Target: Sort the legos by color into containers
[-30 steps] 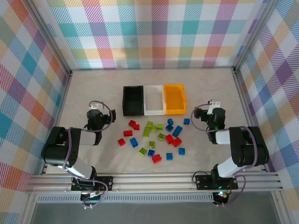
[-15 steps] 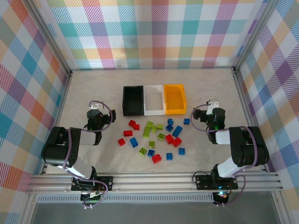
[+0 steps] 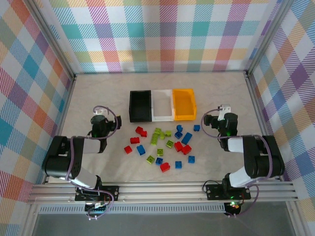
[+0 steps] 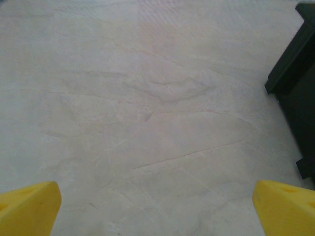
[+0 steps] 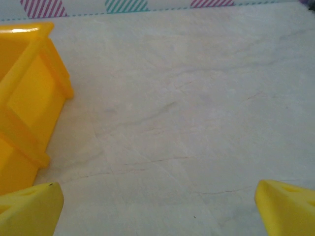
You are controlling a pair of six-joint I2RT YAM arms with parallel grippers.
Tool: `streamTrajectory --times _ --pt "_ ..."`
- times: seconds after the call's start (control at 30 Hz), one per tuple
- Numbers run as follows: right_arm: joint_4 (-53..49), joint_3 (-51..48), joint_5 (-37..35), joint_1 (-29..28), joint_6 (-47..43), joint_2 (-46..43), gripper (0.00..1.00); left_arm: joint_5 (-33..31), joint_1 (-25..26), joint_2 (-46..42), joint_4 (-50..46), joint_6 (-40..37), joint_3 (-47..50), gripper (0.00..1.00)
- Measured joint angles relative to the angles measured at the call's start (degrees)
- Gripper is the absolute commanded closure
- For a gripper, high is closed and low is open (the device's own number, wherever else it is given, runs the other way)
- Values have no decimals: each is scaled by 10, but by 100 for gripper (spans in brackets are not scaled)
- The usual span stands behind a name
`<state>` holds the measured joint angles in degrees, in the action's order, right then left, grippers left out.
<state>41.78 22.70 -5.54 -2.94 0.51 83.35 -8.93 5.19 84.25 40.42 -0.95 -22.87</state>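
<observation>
Left hand: yellow-tipped fingers spread wide, holding nothing, pointing far over bare worktop, left of the bins.
Worktop: pale, smooth, faintly veined like marble.
Black plastic bin: rectangular, open top up, long axis near-to-far; leftmost of a touching row. Its glossy corner shows at the right edge of the left wrist view.
White plastic bin: same shape and direction, in the middle.
Yellow-orange plastic bin: same shape and direction, rightmost; ribbed wall seen in the right wrist view.
Small studded plastic legos: red, blue and lime, scattered loosely at mixed angles on the worktop just near of the bins, between the two hands.
Right hand: fingers spread wide, holding nothing, pointing far, right of the yellow-orange bin.
</observation>
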Motion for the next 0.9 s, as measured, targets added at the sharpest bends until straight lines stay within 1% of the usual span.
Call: streamTrajectory --times 0.13,0.2,0.27,0.33,0.4,0.5,0.6,0.67,0.73,0.8,0.83,0.9 --pt "-83 52 -61 -48 0 -66 0 -34 5 -118 -30 19 0 0" --pt "-133 90 -93 -66 17 -81 0 -51 5 -166 -33 44 0 0" --pt "-195 130 -127 -72 38 -85 0 -73 6 -196 -33 77 0 0" --pt "-256 166 -161 -73 62 -82 0 -106 6 -210 -47 131 -2 0" --pt "-309 196 -199 -76 95 -76 0 -138 -1 -221 -91 202 -11 0" --pt "-361 217 -230 -76 153 -73 0 -152 -19 -240 -148 303 -26 0" --pt "-403 213 -212 -65 223 -93 0 -162 -36 -271 -199 423 -28 0" --pt "-431 207 -138 -31 277 -117 0 -163 -48 -293 -211 504 -16 0" --pt "-422 199 -52 34 323 -126 0 -159 -61 -303 -198 552 7 0" --pt "-390 176 1 81 361 -126 0 -146 -70 -300 -194 572 26 0" --pt "-384 163 18 90 374 -128 0 -137 -71 -296 -199 574 27 0" --pt "-402 152 49 87 386 -128 0 -109 -71 -287 -214 572 15 0"
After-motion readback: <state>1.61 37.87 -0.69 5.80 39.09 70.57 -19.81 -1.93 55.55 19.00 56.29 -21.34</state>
